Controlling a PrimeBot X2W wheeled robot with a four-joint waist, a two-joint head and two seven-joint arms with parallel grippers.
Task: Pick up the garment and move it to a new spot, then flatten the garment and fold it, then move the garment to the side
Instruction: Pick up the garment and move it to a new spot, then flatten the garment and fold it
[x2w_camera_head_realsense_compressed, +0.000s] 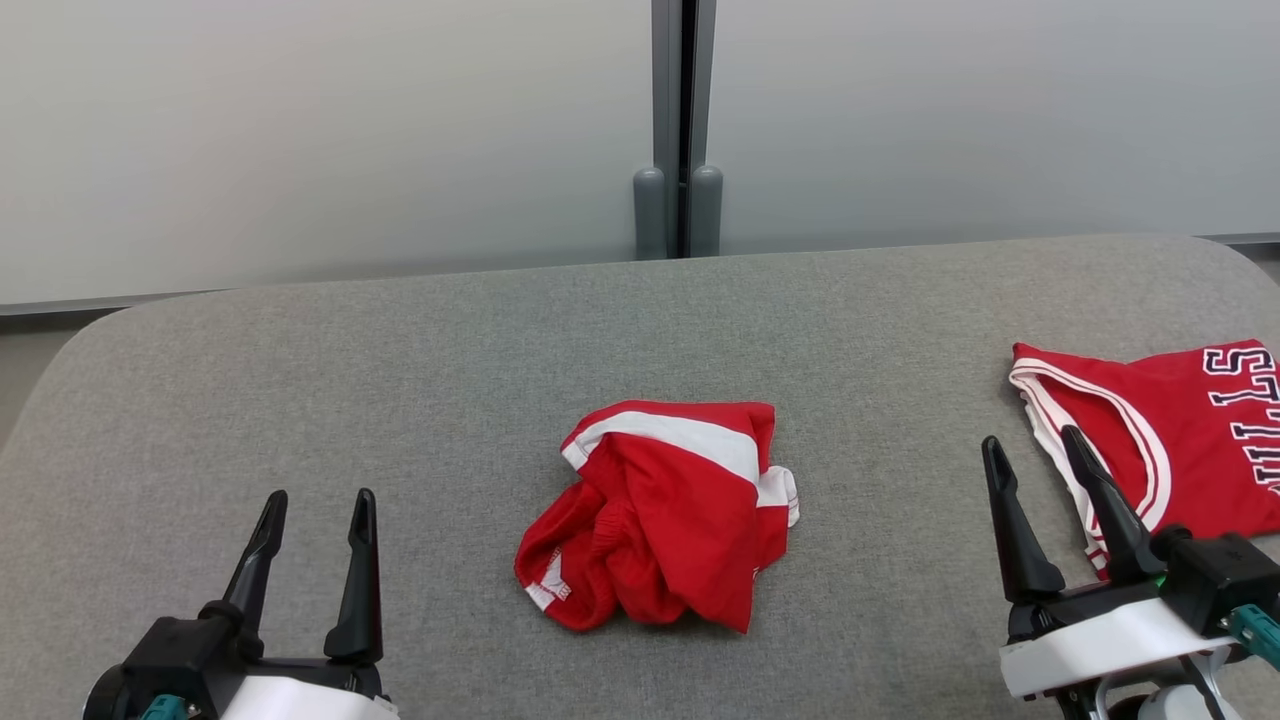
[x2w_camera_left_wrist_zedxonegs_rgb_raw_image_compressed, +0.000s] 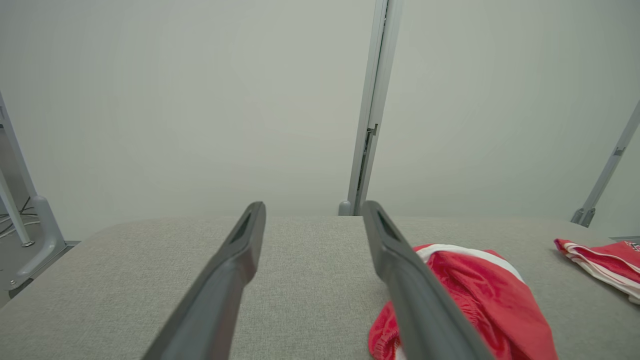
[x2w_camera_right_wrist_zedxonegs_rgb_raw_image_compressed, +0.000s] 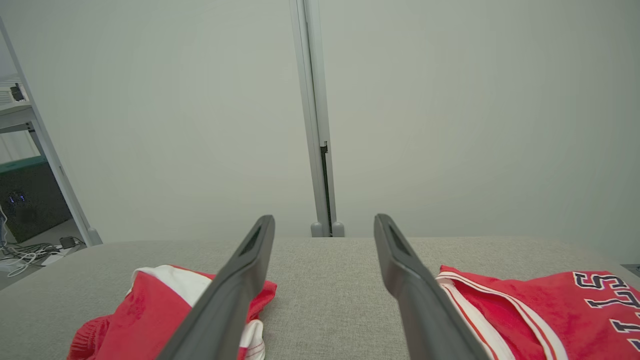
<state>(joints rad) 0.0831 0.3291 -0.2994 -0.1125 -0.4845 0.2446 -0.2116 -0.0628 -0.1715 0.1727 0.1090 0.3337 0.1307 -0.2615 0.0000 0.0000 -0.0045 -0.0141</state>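
A crumpled red garment with a white band lies in a heap at the middle of the grey padded table. It also shows at the lower right of the left wrist view and the lower left of the right wrist view. My left gripper hovers open at the lower left, well clear of the heap. At the lower right my right gripper is open too, its fingers over the edge of a red jersey.
A flat red jersey with white trim and dark letters lies at the table's right edge, seen again in the right wrist view. Behind the table stands a pale partition wall with a grey post.
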